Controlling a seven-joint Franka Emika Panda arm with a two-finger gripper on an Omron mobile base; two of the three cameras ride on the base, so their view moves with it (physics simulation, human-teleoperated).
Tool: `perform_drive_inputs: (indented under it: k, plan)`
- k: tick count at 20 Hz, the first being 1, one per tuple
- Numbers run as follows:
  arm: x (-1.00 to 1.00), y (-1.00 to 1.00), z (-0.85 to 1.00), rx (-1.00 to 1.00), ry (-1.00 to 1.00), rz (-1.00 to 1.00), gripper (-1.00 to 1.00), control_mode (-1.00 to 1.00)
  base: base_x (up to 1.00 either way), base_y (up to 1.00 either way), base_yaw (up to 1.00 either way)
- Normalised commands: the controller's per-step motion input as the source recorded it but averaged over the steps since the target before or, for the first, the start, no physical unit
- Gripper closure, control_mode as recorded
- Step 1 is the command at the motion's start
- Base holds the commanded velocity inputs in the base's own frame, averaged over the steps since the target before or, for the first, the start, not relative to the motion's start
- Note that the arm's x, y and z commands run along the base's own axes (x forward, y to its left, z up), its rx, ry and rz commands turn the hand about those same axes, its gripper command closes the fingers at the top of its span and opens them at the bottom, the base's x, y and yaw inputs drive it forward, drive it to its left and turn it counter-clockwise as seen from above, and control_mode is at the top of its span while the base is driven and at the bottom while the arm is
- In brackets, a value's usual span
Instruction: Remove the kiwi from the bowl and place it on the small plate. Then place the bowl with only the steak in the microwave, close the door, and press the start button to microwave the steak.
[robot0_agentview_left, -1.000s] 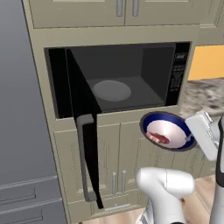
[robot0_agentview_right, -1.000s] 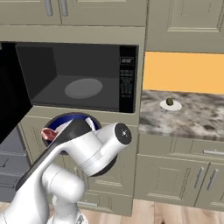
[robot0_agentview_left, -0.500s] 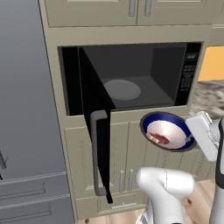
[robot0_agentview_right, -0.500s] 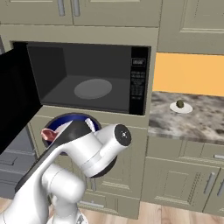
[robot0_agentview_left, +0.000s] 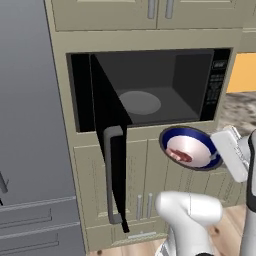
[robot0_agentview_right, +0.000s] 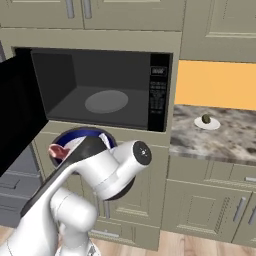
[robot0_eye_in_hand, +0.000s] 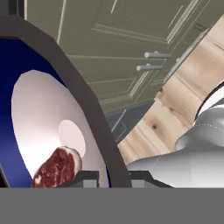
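Gripper (robot0_eye_in_hand: 111, 176) pinches the rim of the bowl (robot0_agentview_left: 190, 148), one finger tip on each side of the wall as we see it in the hand view. We read the bowl as held tilted in the air, its white inside facing out toward the left base camera, below the front edge of the microwave (robot0_agentview_left: 150, 85) and in front of the beige cabinet doors (robot0_agentview_left: 145, 175).

The steak (robot0_eye_in_hand: 57, 167) lies inside the bowl, low against the white wall near the pinched rim; in the left base view we see it as a red-brown patch (robot0_agentview_left: 180, 156) at the lower part of the bowl.

The door (robot0_agentview_left: 107, 145) stands swung wide open to the left, its grey bar handle (robot0_agentview_left: 111, 172) upright. We note the dark cavity exposed with the round turntable (robot0_agentview_left: 140, 102) on its floor and the keypad strip (robot0_agentview_right: 158, 95) on the right.

On the stone counter (robot0_agentview_right: 220, 137) to the right of the microwave, the kiwi (robot0_agentview_right: 205, 119) sits on the small plate (robot0_agentview_right: 207, 123), well apart from the bowl.
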Motion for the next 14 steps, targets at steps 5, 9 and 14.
perform_drive_inputs:
  k: [5, 9, 14]
  plan:
    - [0.96, 0.32, 0.15, 0.06, -0.01, -0.02, 1.00, -1.00, 0.00, 0.00, 0.00]
    - [1.00, 0.16, 0.25, 0.05, 0.00, -0.09, 1.00, -1.00, 0.00, 0.00, 0.00]
    - [1.00, 0.07, 0.23, 0.00, 0.06, -0.02, 1.00, -1.00, 0.00, 0.00, 0.00]
